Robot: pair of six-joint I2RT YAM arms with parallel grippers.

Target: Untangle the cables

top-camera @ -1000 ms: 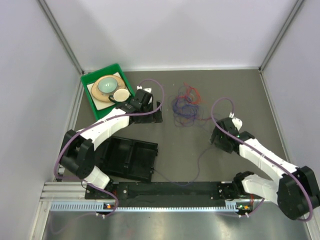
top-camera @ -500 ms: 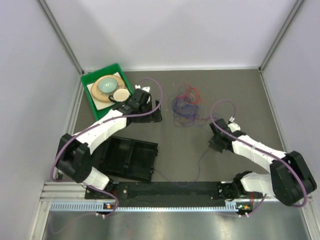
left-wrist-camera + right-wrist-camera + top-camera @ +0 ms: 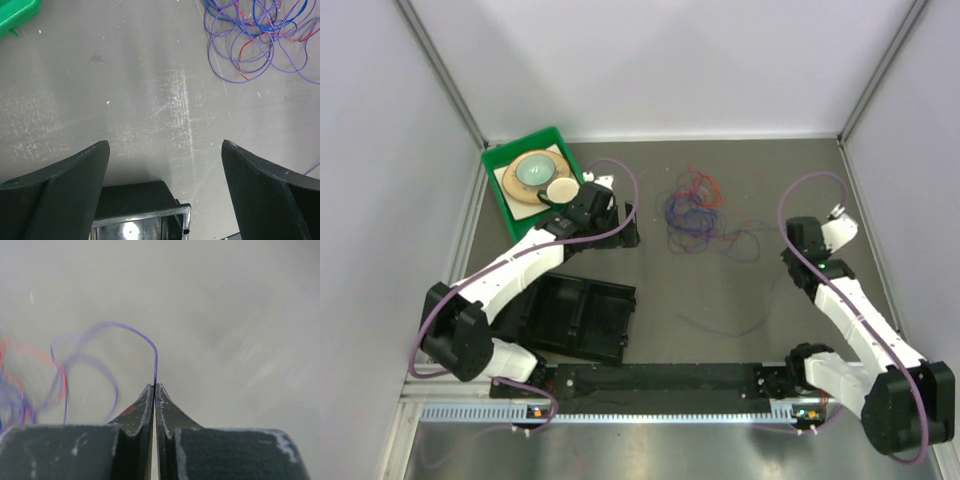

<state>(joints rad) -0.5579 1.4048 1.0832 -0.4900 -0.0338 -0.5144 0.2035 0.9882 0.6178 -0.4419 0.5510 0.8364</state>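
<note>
The cables [image 3: 692,210] lie as a loose tangle of thin red, blue and purple wires at the table's middle back, and they show at the upper right of the left wrist view [image 3: 255,35]. My right gripper [image 3: 154,386] is shut on a single purple cable [image 3: 151,347], which arcs away to the left toward the blurred tangle [image 3: 22,390]. In the top view this gripper [image 3: 790,256] sits right of the tangle, with a purple strand [image 3: 745,245] trailing between them. My left gripper [image 3: 625,228] hovers left of the tangle, open and holding nothing [image 3: 165,145].
A green bin [image 3: 500,165] holding a plate and bowl stands at the back left. A black tray [image 3: 575,315] lies near the left arm, its edge below my left fingers [image 3: 135,215]. A loose purple strand [image 3: 720,325] curls toward the black rail [image 3: 660,380].
My right gripper closed on the purple cable and swung right and back, drawing a strand out of the tangle. The left arm shifted slightly and stayed open.
</note>
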